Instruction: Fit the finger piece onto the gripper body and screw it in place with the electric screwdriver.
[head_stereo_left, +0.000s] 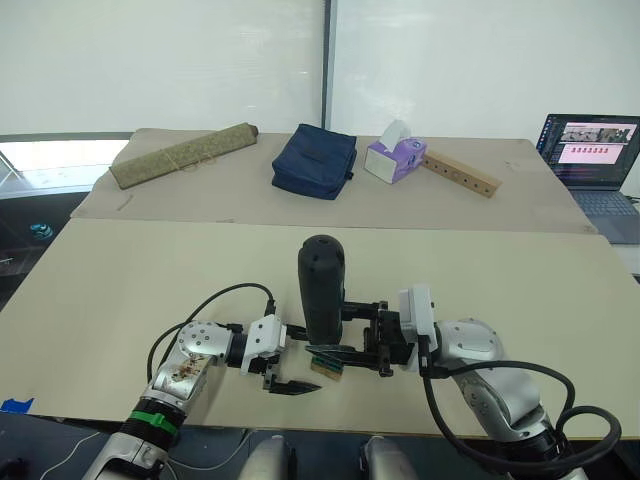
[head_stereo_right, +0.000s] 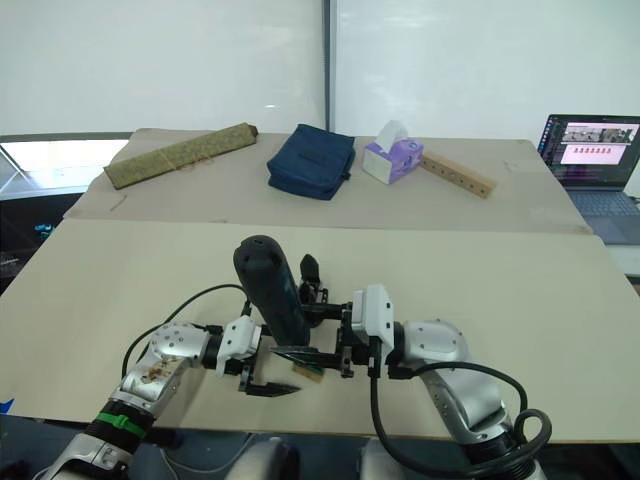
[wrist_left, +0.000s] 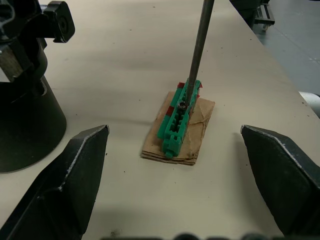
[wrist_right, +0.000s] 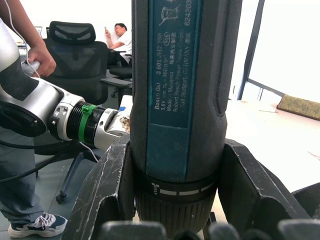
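Behind electric screwdriver (head_stereo_right: 272, 290), gripper body (head_stereo_right: 311, 280) half-hidden

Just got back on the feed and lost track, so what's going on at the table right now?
The right hand is clamped around the electric screwdriver and holds it upright near the front edge of the table. Its metal bit comes down onto a green piece lying on a small tan block. The left hand is open right beside that block, with a finger on either side of it, holding nothing.
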